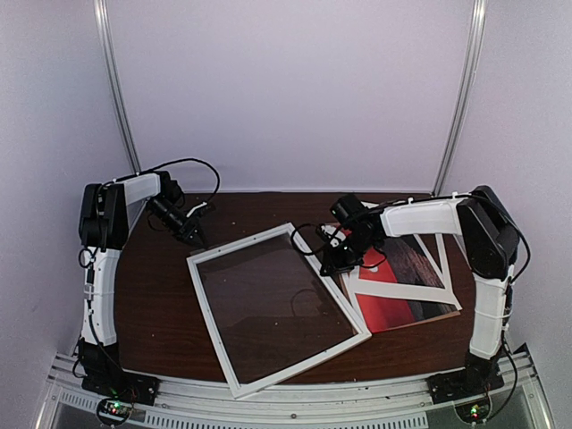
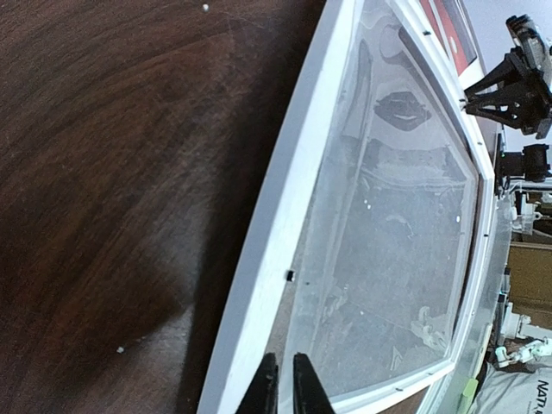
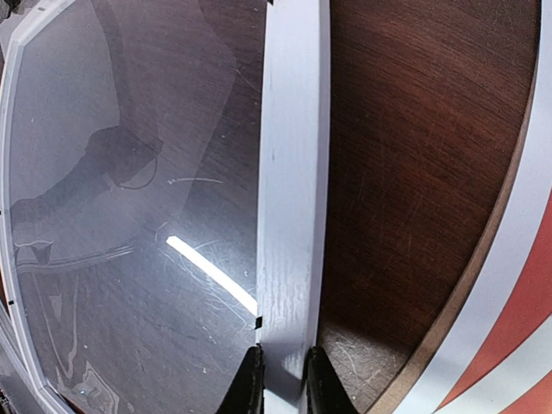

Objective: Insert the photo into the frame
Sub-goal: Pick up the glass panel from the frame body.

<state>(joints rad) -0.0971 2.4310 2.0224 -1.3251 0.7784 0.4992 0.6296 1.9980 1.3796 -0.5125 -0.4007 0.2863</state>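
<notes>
Right end effector clamped on frame edge

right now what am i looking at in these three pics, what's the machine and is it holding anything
Two robot arms are bolted at the near edge of a brown table. One picture looks down from above and behind; the other two come from cameras on each wrist. On the table lie a white frame with a clear pane and, to its right, a red photo under a white mat. The right gripper is shut on the frame's edge. The left gripper is near the frame's far corner, almost closed, with nothing visibly held.
</notes>
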